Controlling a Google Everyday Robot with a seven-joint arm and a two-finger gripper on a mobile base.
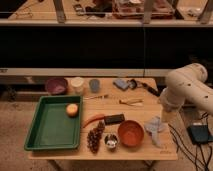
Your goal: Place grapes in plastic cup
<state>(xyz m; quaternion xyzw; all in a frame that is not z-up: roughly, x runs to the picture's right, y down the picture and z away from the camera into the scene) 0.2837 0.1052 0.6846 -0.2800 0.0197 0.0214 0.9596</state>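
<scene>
grapes (95, 136) | well left of pincer (156, 129) | orange bowl (131, 123) between | jaws spread

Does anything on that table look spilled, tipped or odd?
Nothing looks spilled or toppled. The dark reddish-purple grape bunch lies loose near the wooden table's front edge, far from the upright grey-blue plastic cup at the back. The robot's open end effector hangs over the front right corner.
</scene>
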